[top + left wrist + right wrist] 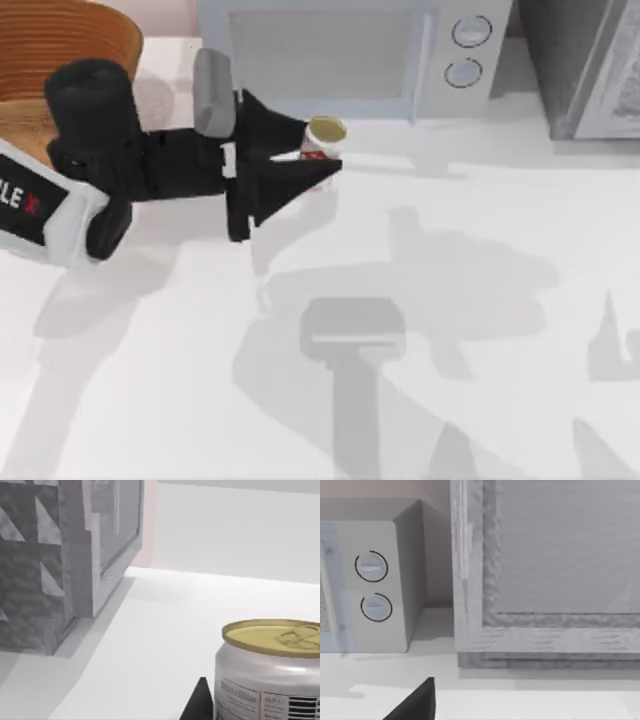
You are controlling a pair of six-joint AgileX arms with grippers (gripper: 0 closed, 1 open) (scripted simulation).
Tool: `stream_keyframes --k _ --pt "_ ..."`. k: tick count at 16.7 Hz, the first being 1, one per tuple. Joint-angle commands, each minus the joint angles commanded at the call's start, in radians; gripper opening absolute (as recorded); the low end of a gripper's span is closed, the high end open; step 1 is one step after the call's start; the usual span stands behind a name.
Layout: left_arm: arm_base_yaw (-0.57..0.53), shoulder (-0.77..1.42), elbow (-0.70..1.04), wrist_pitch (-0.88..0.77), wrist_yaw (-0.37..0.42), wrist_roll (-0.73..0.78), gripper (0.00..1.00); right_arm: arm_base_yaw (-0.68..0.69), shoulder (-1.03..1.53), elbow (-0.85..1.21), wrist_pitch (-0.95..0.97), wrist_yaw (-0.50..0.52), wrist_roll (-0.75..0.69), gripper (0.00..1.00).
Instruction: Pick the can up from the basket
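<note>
1. Orange-brown weave at the far left: the basket (70, 50) sits in the top-left corner of the table (450, 300), ribbed inside showing, partly hidden behind the left arm.
2. Moving right, the left arm reaches across from the left edge, its black body stretched toward the middle of the table.
3. At its tip, the left gripper (318, 152) has its two dark fingers (285, 125) closed around the can (322, 138). The can is out of the basket, well to its right, just in front of the microwave (350, 50).
4. From the left wrist, the can (267, 675) looms close, upright, gold lid and pull tab on top, with one dark fingertip (200, 702) beside it.
5. Further right stands a grey cabinet (590, 60) beside the microwave.
6. From the right wrist, one dark fingertip (417, 702) shows before the microwave's two dials (372, 585); whether that gripper is wide or narrow, I cannot tell.
</note>
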Motion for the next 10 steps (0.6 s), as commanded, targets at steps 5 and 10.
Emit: stream_keyframes --k 5,10 --pt "-0.004 0.284 0.124 0.155 0.101 0.010 0.00 0.000 0.000 0.000 0.000 0.000 0.000 1.00" --pt "0.011 0.468 0.217 0.270 0.141 0.028 0.00 0.000 0.000 0.000 0.000 0.000 0.000 1.00"
